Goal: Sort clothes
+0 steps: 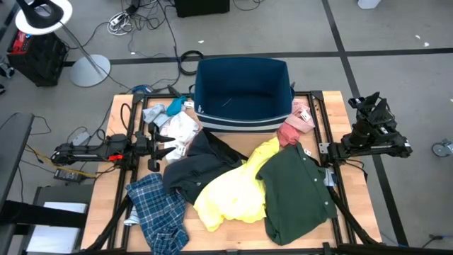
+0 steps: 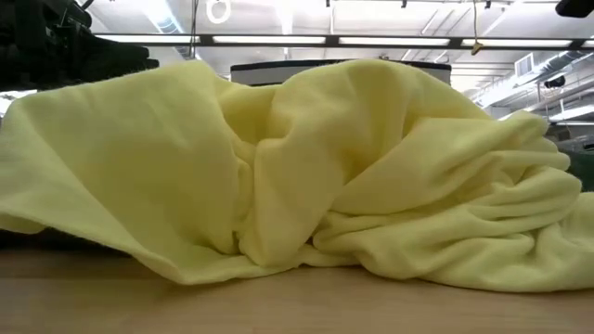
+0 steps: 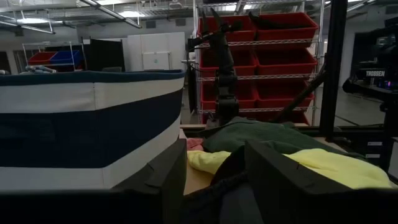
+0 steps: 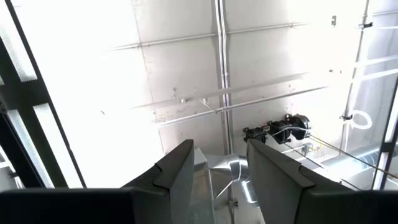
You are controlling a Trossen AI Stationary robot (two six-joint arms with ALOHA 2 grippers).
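Observation:
The clothes lie in a heap on the wooden table (image 1: 117, 120): a dark green shirt (image 1: 297, 188) at the right, a yellow top (image 1: 233, 188) in the middle, a dark navy jacket (image 1: 198, 166), a blue plaid shirt (image 1: 159, 212) at the near left, white pieces (image 1: 177, 127) and a pink piece (image 1: 294, 127). The yellow top fills the low view (image 2: 297, 167). My left gripper (image 1: 166, 150) is open and level, beside the white pieces and the jacket (image 3: 230, 180), touching nothing that I can see. My right gripper (image 1: 368, 105) is open and empty, raised off the table's right edge, pointing up (image 4: 221, 171).
A dark blue bin with a white stripe (image 1: 244, 92) stands at the table's far middle, close in the left wrist view (image 3: 87, 124). A light blue piece (image 1: 173, 106) lies by its left corner. Cables and a lamp stand lie on the floor beyond the table.

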